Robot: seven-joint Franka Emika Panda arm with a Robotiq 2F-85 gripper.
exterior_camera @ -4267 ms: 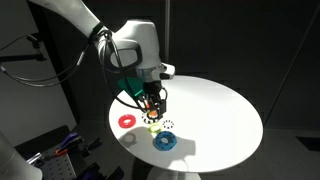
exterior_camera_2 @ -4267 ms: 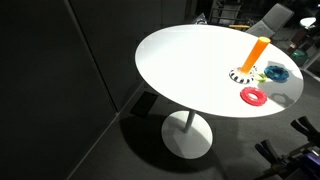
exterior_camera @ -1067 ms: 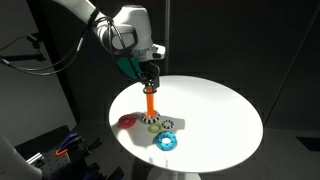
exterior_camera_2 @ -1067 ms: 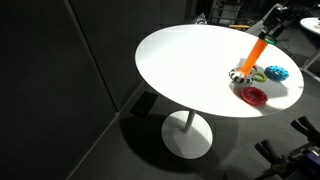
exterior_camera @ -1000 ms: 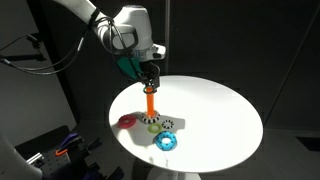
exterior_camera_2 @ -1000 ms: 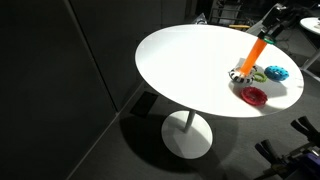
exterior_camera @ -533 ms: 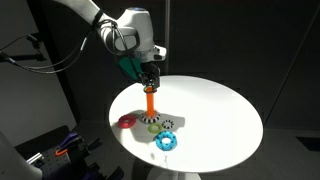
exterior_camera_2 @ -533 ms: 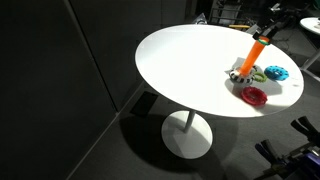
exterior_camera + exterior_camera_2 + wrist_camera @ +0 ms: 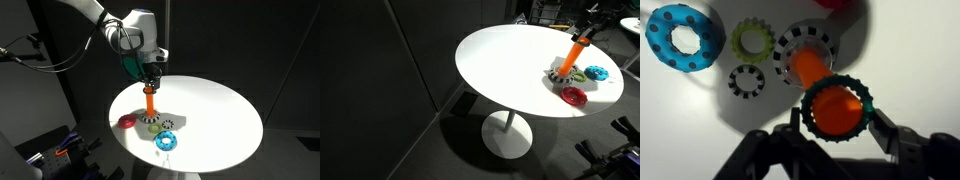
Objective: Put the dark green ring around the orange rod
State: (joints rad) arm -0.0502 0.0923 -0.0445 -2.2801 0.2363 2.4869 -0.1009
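Observation:
The orange rod [image 9: 150, 101] stands on its white base with black markings [image 9: 152, 119] on the round white table [image 9: 215, 110]. It also shows in the other exterior view [image 9: 576, 52] and the wrist view [image 9: 812, 68]. My gripper [image 9: 150, 83] hovers at the rod's top, opening around the dark green ring [image 9: 810, 96]. In the wrist view the ring encircles the rod's top end. In both exterior views the ring is small but can be made out.
Around the base lie a red ring [image 9: 126, 121], a blue ring [image 9: 165, 141], a yellow-green toothed ring [image 9: 753, 40] and a black-and-white toothed ring [image 9: 746, 82]. The table edge [image 9: 520, 108] is close to them.
The gripper has moved sideways and slightly up to the rod's top. Over the last second it shifted only slightly down and sideways.

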